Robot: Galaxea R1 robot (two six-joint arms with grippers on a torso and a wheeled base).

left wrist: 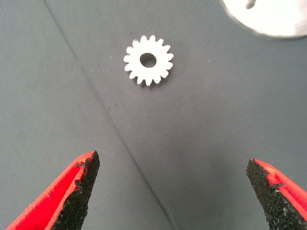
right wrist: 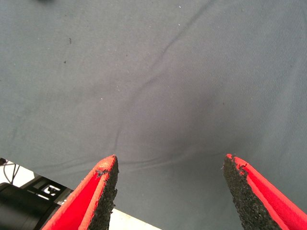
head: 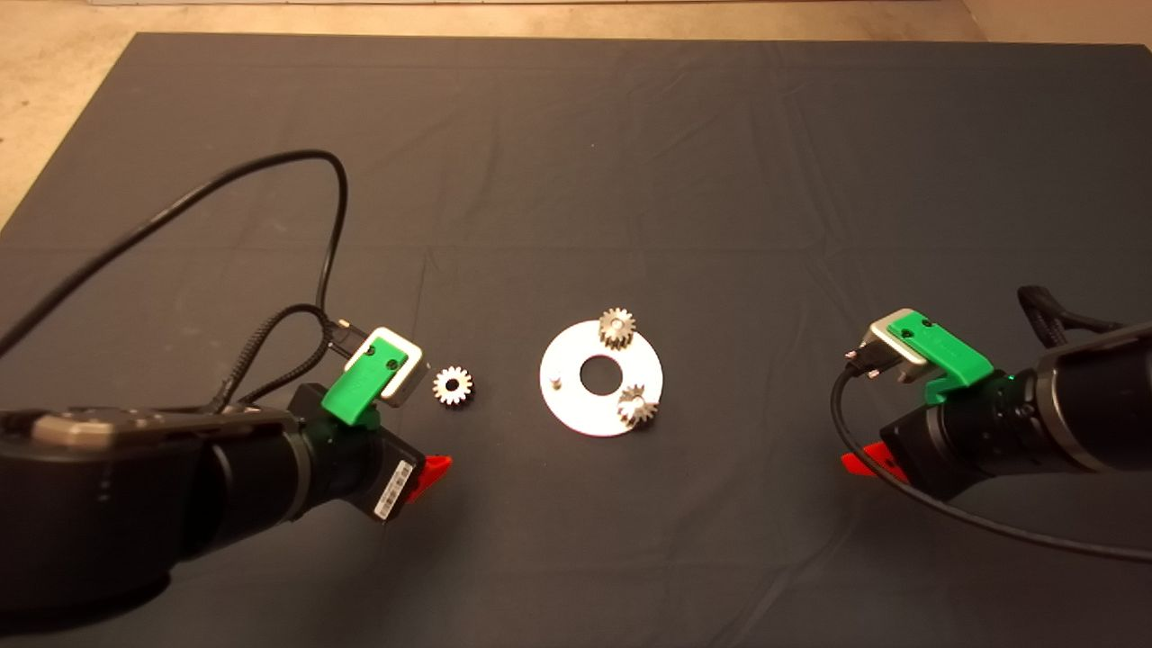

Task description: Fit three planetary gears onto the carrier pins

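Observation:
The shiny round carrier disc (head: 576, 405) lies mid-mat. Two planetary gears sit on its pins, one at the far edge (head: 616, 328) and one at the near right (head: 636, 406). The third pin (head: 557, 379) stands bare on the disc's left. The third gear (head: 453, 385) lies flat on the mat left of the disc; it also shows in the left wrist view (left wrist: 148, 60). My left gripper (left wrist: 172, 189) is open and empty, hovering just short of this gear. My right gripper (right wrist: 168, 184) is open and empty over bare mat at the right. An edge of the disc (left wrist: 268, 19) shows in the left wrist view.
The dark mat (head: 576, 180) covers the table, with light floor beyond its far edge. A black cable (head: 270, 171) loops over the mat from my left arm. Another cable (head: 900, 486) hangs from my right wrist.

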